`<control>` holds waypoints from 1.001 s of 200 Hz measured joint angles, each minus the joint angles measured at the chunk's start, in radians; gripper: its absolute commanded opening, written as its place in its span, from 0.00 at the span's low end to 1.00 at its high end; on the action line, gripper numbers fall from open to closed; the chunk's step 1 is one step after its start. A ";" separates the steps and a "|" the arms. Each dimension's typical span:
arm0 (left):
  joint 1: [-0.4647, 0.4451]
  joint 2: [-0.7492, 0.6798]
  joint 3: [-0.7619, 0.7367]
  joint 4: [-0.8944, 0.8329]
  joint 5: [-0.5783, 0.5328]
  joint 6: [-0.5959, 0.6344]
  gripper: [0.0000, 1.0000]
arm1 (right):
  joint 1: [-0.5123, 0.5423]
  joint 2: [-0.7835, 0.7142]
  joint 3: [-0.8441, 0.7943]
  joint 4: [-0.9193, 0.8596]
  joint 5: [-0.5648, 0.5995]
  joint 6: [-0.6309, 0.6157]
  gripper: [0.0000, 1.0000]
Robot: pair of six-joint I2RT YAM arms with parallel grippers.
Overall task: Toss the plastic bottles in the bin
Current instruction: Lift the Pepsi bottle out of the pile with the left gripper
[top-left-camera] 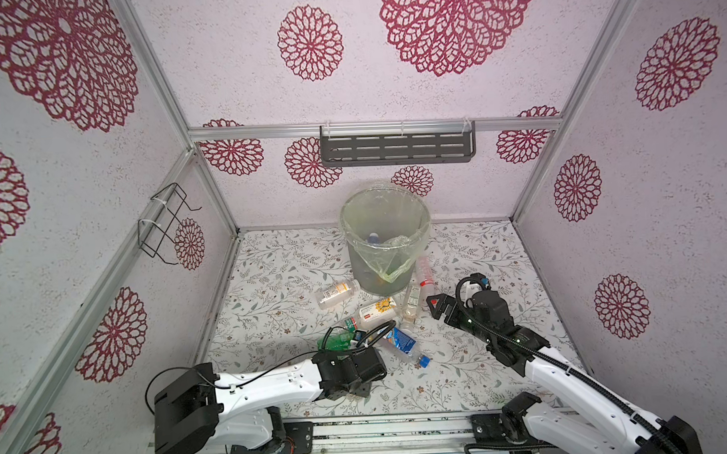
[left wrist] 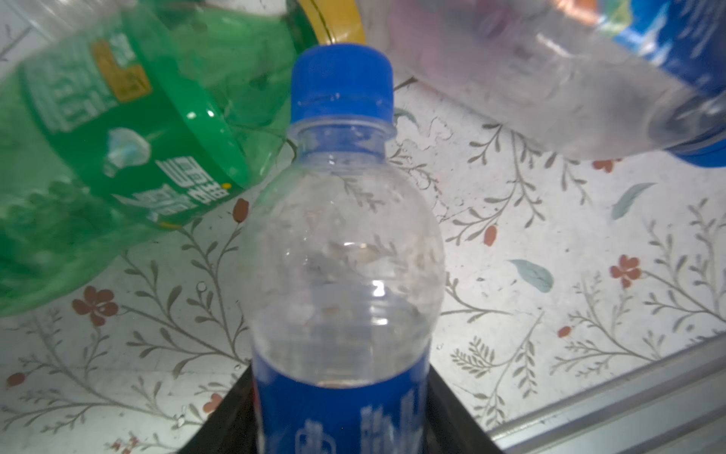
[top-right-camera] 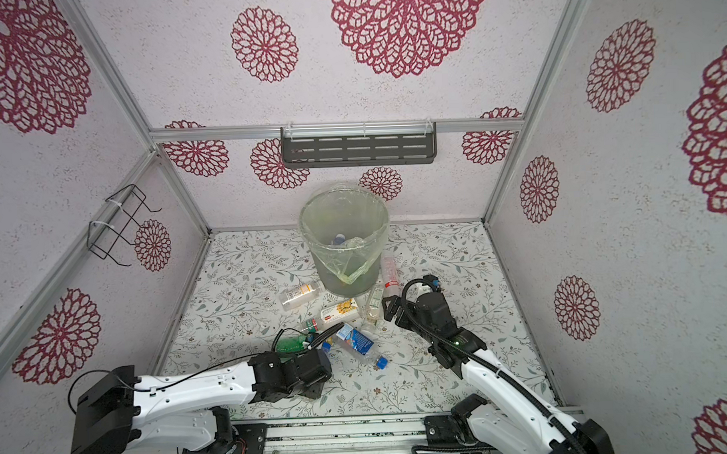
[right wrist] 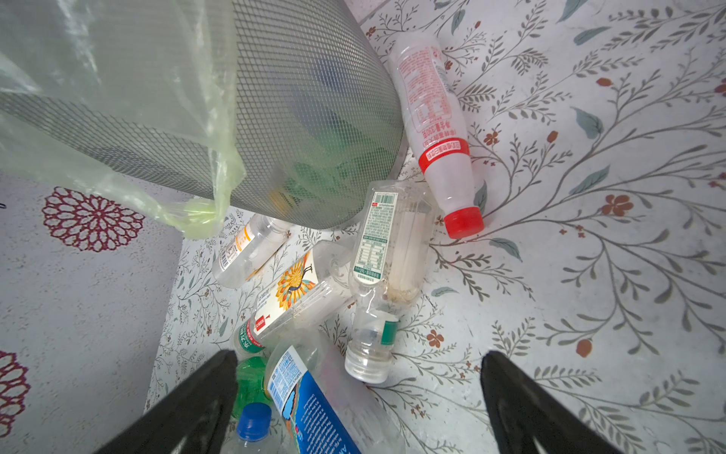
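The left gripper (left wrist: 341,416) is closed on a blue-capped bottle (left wrist: 341,243). Its black fingers (left wrist: 220,424) press the blue label from both sides, and the cap points away from the wrist. I cannot tell whether the bottle is lifted off the floral tabletop (top-left-camera: 272,281). The right gripper (right wrist: 357,353) hangs with its jaws spread wide and nothing between them, above a green-labelled clear bottle (right wrist: 389,251).

A green bottle (left wrist: 118,157) lies just beside the held bottle's neck. A blue-labelled bottle (left wrist: 550,78) lies near the cap on the other side.

In both top views the bin (top-left-camera: 365,269) stands at the tabletop's 12 o'clock. Loose bottles lie from its 8 o'clock round to 4 o'clock, where a red-capped bottle (top-left-camera: 423,271) rests just beside its base. The held bottle sits toward 7 o'clock of the bin, apart from it.

The top views hide the left fingers under the wrist and cables, so only the left wrist view shows the grip. Only the top views look into the bin, where a blue cap (top-left-camera: 374,237) shows.
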 measured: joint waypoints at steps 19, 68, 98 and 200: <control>-0.001 -0.049 0.000 -0.003 -0.016 -0.006 0.56 | 0.000 -0.005 0.000 -0.002 0.000 0.002 0.99; -0.001 -0.127 0.000 -0.005 -0.039 -0.018 0.55 | 0.000 -0.035 0.000 -0.015 0.005 0.019 0.99; -0.001 -0.172 0.000 -0.005 -0.060 -0.026 0.55 | 0.000 -0.032 0.000 -0.015 0.006 0.027 0.99; 0.056 -0.348 -0.013 0.026 -0.108 -0.048 0.54 | 0.000 -0.029 0.000 -0.024 0.023 0.052 0.99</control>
